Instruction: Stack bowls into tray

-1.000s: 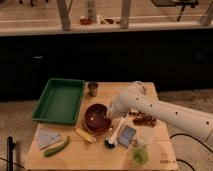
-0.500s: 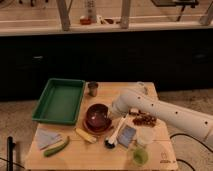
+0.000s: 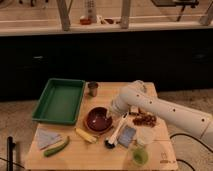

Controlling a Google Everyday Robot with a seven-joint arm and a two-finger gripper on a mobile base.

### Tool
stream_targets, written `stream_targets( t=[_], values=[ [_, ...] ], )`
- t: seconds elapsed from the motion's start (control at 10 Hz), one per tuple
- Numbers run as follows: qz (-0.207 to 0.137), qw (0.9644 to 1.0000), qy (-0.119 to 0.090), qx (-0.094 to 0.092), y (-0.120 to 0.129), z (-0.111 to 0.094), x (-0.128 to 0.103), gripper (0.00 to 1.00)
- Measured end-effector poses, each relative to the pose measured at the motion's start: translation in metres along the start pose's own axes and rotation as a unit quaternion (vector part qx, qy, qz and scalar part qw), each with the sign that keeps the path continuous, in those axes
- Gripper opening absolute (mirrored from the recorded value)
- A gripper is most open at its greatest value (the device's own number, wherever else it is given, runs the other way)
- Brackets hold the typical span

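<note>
The dark maroon bowl (image 3: 97,118) sits inside the wider orange-red bowl (image 3: 101,131), whose rim shows under it, near the middle of the wooden table. The large green tray (image 3: 45,103) lies empty at the table's left, apart from the bowls. My gripper (image 3: 108,116) is at the end of the white arm, down at the right rim of the maroon bowl. Part of it is hidden behind the wrist.
A small metal cup (image 3: 93,88) stands right of the tray. In front lie a yellow piece (image 3: 86,135), a green vegetable (image 3: 56,148), a grey cloth (image 3: 47,137), a black-headed brush (image 3: 117,135), a blue-grey packet (image 3: 127,136), a clear cup (image 3: 145,136), a green cup (image 3: 139,157) and brown snacks (image 3: 145,120).
The arm has edged slightly towards the bowls. The maroon bowl has shifted slightly towards the front; the tray has not moved.
</note>
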Motion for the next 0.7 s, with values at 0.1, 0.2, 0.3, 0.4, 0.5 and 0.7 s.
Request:
stream_targets(
  t=[0.1,0.2,0.3,0.4,0.5,0.7],
  values=[
    [-0.001,1.0,-0.002,-0.002,-0.0008,0.0005,0.0006,0.8],
    [-0.003,1.0,-0.004,-0.004,-0.0017,0.0009,0.0011,0.8],
    [-0.005,1.0,-0.005,-0.005,-0.0022,0.001,0.0019,0.8],
    [-0.006,0.9999,-0.008,-0.005,-0.0023,0.0022,0.0027,0.8],
    [-0.007,0.9999,-0.009,-0.004,-0.0025,0.0033,0.0034,0.8],
    [-0.009,0.9999,-0.014,0.0,-0.0033,0.0073,0.0058,0.8]
  ],
)
